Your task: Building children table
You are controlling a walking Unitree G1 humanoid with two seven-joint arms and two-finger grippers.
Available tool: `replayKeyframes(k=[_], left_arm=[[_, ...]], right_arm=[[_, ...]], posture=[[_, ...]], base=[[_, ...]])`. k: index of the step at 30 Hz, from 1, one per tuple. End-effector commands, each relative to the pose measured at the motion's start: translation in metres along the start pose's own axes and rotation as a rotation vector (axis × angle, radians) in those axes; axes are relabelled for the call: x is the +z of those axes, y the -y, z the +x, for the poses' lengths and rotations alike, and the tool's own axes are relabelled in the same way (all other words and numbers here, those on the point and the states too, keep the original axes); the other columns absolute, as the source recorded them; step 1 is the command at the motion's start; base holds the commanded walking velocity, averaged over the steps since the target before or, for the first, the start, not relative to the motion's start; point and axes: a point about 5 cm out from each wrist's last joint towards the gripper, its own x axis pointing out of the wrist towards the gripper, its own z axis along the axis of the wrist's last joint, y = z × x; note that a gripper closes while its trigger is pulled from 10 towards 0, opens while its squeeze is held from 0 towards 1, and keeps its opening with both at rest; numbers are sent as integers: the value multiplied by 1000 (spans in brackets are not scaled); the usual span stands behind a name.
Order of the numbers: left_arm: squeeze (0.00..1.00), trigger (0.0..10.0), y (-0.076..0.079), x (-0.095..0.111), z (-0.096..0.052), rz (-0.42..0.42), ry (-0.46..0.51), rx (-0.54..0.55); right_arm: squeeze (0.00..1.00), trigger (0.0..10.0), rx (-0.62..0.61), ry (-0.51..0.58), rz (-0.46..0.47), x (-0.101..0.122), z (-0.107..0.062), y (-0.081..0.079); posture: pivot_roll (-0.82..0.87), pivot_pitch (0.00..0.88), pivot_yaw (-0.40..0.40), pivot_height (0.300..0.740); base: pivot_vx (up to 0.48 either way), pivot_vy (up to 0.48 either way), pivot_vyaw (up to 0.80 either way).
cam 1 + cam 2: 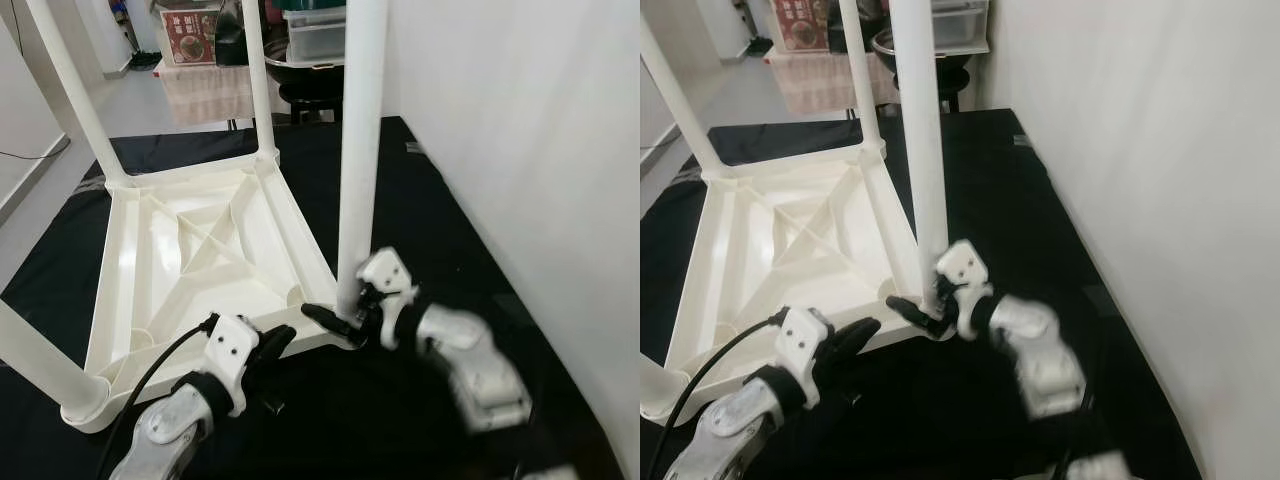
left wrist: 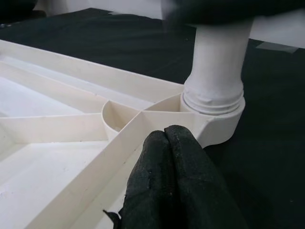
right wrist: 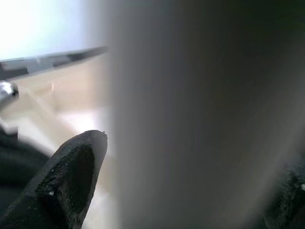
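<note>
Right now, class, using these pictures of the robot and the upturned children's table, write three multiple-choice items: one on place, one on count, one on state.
1. Where does the upturned table lie?
A. on a black mat
B. on a sofa
C. on a workbench

2. How many white legs stand at its corners?
A. one
B. two
C. four

3. How are the left end effector's fingers?
A. wide apart
C. gripping a cable
B. pressed together

Key: 1 A, the black mat spreads beneath it; 2 C, one leg rises at every corner, including the near leg between the right end effector's open fingers; 3 B, the left wrist view shows both tips touching, holding nothing.
</note>
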Motion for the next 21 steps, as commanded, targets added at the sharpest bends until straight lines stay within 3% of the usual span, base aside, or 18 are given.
replayKeyframes(k=[1, 2, 11, 12, 13, 14, 21], left_arm=[[0, 10000, 1, -4, -2, 5, -15, -8], [0, 10000, 1, -4, -2, 6, -14, -7], [0, 10000, 1, -4, -4, 4, -15, -2], [0, 10000, 1, -4, -4, 4, -16, -3], [0, 10000, 1, -4, -4, 4, -16, -4], [0, 10000, 1, -4, -4, 4, -17, -3], [0, 10000, 2, -4, -6, 4, -19, -2]], right_arm=[[655, 10000, 101, -20, -23, -6, -1, 1], [0, 10000, 140, -49, -54, -6, -3, 7], [0, 10000, 262, -26, 11, 6, -4, 36], [0, 4471, 270, -13, 27, 8, -3, 39], [0, 4471, 275, -4, 37, 9, -3, 41], [0, 0, 279, -8, 48, 8, -2, 43], [0, 0, 271, -43, 65, -6, -8, 45]], posture=[[-67, 93, 9, 740], [-62, 92, 7, 740], [-51, 97, 8, 740], [-48, 99, 7, 740], [-48, 99, 7, 740], [-44, 101, 6, 740], [-47, 109, 4, 740]], base=[[0, 0, 0], [0, 0, 0], [0, 0, 0], [0, 0, 0], [0, 0, 0], [0, 0, 0], [0, 0, 0]])
